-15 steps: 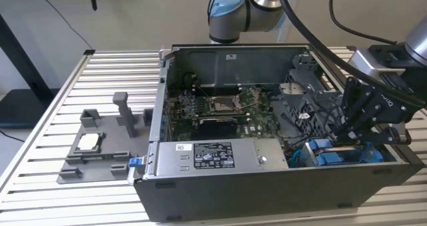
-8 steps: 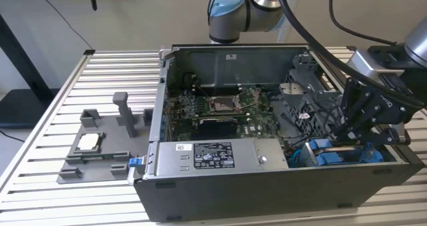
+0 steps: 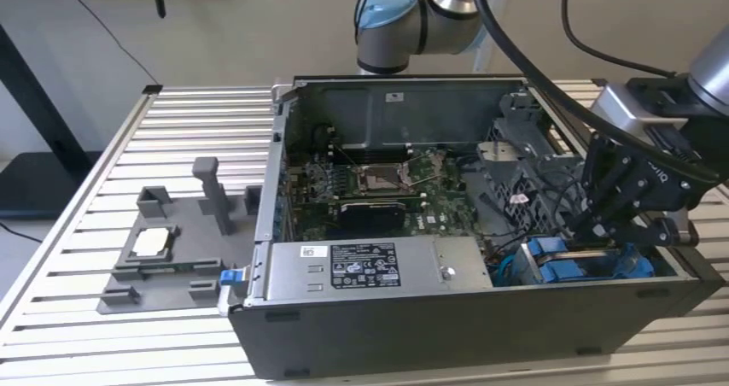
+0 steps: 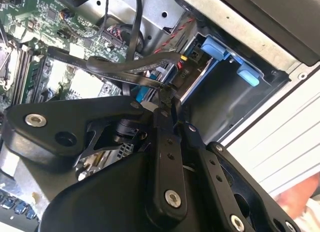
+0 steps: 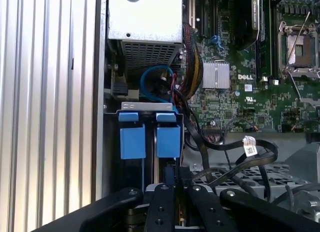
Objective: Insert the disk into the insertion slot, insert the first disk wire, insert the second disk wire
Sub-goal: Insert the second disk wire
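The slatted metal surface [image 3: 91, 258] carries an open black computer case [image 3: 456, 335] with the motherboard [image 3: 376, 190] exposed and a silver power supply [image 3: 364, 271] along its near wall. Left of the case in the exterior view sits a grey fixture tray [image 3: 160, 258]. The insertion slot [image 3: 586, 262] lies in the case's near corner on the exterior view's right, and the disk [image 5: 150, 139] is already seated in it, its blue carrier tabs standing side by side in the first wrist view. The claw [image 3: 603, 219] hangs directly over that bay. In the second wrist view its fingers [image 4: 165, 99] are drawn nearly together and seem to pinch a black disk wire [image 4: 125, 67] where the cable runs toward the drive's connector end; whether the plug is home I cannot tell. A white tag [image 5: 249, 147] marks another loose cable nearby. The wire looks light and floppy, so it will sag and twist unless taken close behind its stiff plug; the plug itself is small, probably keyed and easy to cock sideways, and the disk's pins look fragile
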{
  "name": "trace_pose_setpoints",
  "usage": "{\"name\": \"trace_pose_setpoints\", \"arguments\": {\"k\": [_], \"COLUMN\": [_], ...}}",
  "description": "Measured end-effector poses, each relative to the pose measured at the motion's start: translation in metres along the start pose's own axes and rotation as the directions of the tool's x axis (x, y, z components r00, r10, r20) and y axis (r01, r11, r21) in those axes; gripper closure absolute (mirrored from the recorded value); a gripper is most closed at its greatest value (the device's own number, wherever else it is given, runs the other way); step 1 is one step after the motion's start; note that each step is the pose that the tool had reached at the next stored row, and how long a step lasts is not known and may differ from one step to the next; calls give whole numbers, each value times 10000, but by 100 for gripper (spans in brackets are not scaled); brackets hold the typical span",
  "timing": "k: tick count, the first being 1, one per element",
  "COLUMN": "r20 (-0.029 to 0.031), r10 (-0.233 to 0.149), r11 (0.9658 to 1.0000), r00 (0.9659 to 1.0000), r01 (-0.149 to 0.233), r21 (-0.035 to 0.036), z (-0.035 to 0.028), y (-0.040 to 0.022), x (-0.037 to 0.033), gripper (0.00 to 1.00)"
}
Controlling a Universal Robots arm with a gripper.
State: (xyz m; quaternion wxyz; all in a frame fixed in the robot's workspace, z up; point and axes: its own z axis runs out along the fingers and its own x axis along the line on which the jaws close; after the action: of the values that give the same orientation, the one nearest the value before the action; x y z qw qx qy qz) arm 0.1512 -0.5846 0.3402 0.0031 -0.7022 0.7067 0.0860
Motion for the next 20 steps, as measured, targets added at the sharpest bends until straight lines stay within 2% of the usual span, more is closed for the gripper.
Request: {"name": "trace_pose_setpoints", "arguments": {"k": [7,14,20], "r20": [0,-5,2], "r10": [30,32,32], "r11": [10000,10000,10000], "r00": [10000,10000,10000], "r01": [-30,-32,-32], "r21": [4,4,4], "z": [11,54,58], "y": [-2,-7,-7], "x": [-1,11,12], "gripper": [84,84,84]}}
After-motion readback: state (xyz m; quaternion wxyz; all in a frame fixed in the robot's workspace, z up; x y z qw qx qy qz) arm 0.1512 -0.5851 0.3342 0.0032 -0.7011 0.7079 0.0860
